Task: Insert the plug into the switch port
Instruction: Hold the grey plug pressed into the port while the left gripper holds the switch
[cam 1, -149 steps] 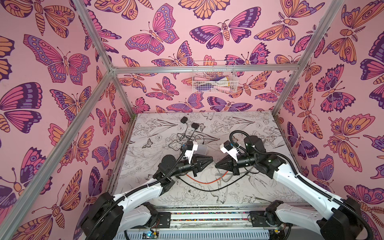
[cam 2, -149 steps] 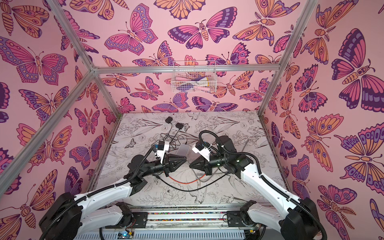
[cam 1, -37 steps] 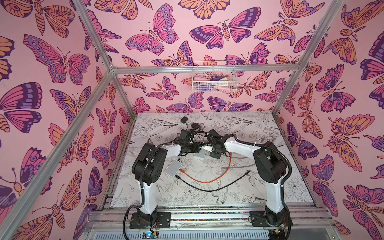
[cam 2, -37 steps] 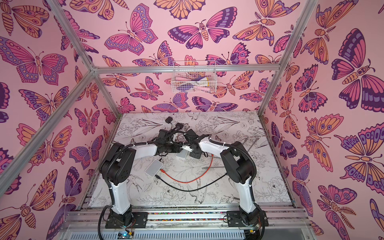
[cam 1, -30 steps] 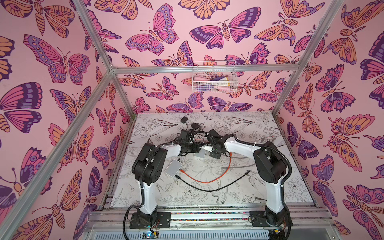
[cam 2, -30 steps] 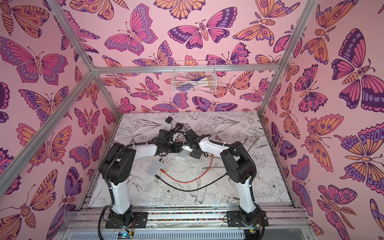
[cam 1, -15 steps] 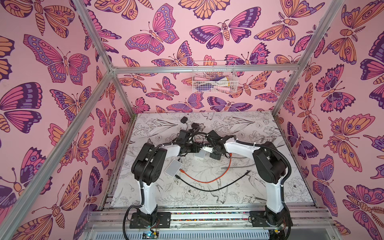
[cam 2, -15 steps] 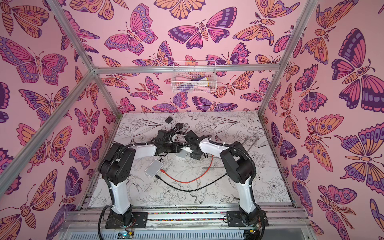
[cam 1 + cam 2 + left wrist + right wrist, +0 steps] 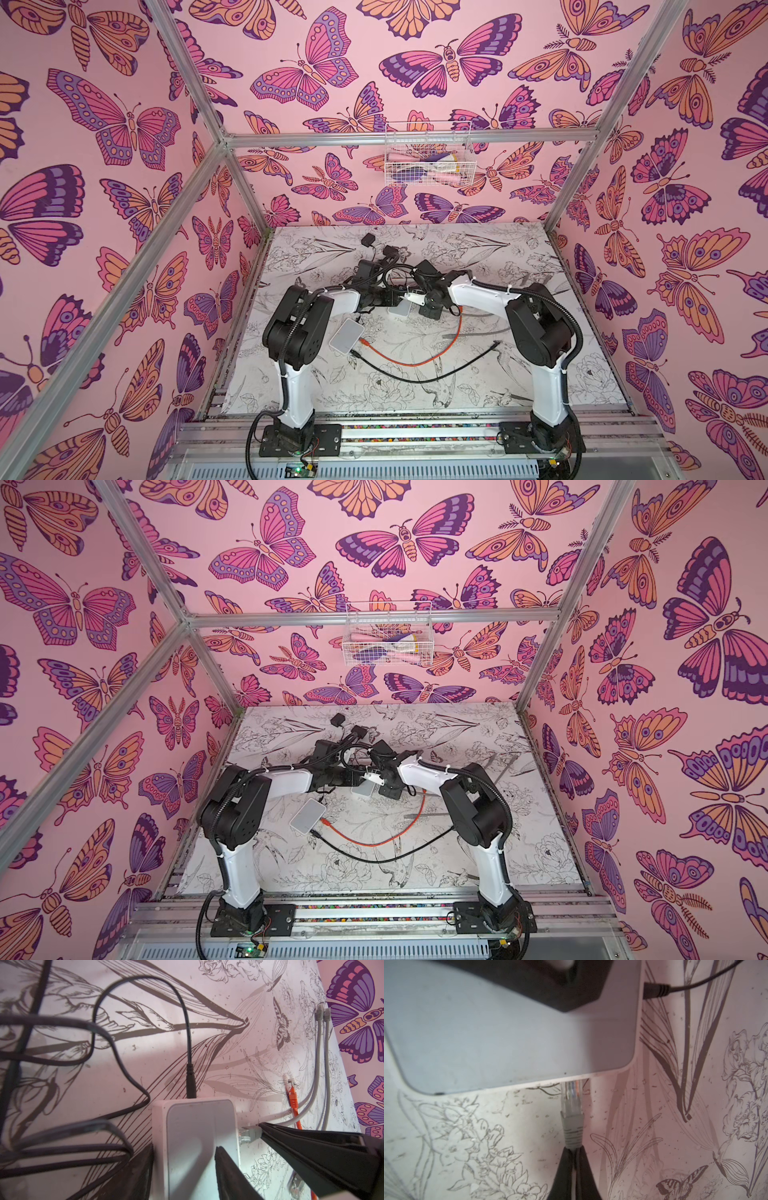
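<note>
**Top views.** I am watching both arms reaching to the middle of the desk (image 9: pixel 519 249). The left pincer (image 9: pixel 401 302) is part open around the white switch (image 9: pixel 400 310), and the right pincer (image 9: pixel 420 309) is sitting just beside it. A second white box (image 9: pixel 347 336) and an orange cable (image 9: pixel 415 362) are lying nearer the arm bases.

**Left wrist view.** The left pincer (image 9: pixel 184 1148) is open around the switch (image 9: pixel 193 1126). A black power lead (image 9: pixel 191 1080) is entering one end of it. The grey plug (image 9: pixel 249 1133) is touching the switch's side.

**Right wrist view.** The right pincer (image 9: pixel 574 1152) is pinching shut on the rear boot of the plug (image 9: pixel 572 1124). The plug's clear tip is passing under the edge of the switch (image 9: pixel 488 1032). I cannot tell how deep it is sitting.
</note>
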You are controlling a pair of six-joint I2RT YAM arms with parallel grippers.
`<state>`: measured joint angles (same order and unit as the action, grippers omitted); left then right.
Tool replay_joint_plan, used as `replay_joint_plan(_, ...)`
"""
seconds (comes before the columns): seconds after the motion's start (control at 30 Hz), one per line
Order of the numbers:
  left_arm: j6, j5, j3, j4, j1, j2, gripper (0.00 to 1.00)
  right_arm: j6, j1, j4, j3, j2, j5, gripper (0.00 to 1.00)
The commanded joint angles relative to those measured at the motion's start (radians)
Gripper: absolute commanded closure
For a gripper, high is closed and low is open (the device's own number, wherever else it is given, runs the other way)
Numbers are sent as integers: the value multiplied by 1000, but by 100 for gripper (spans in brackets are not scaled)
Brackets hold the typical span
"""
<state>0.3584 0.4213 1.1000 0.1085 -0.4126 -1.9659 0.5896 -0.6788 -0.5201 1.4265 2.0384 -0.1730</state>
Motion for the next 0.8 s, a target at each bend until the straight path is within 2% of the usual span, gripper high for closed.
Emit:
replay_joint_plan(0.0, -9, 37, -20, 15, 1, -28, 50, -7, -14, -12, 37, -2, 42, 100)
replay_joint_plan(0.77, 0, 37, -116, 62, -31, 6, 53, -80, -16, 41, 14, -41, 114, 100)
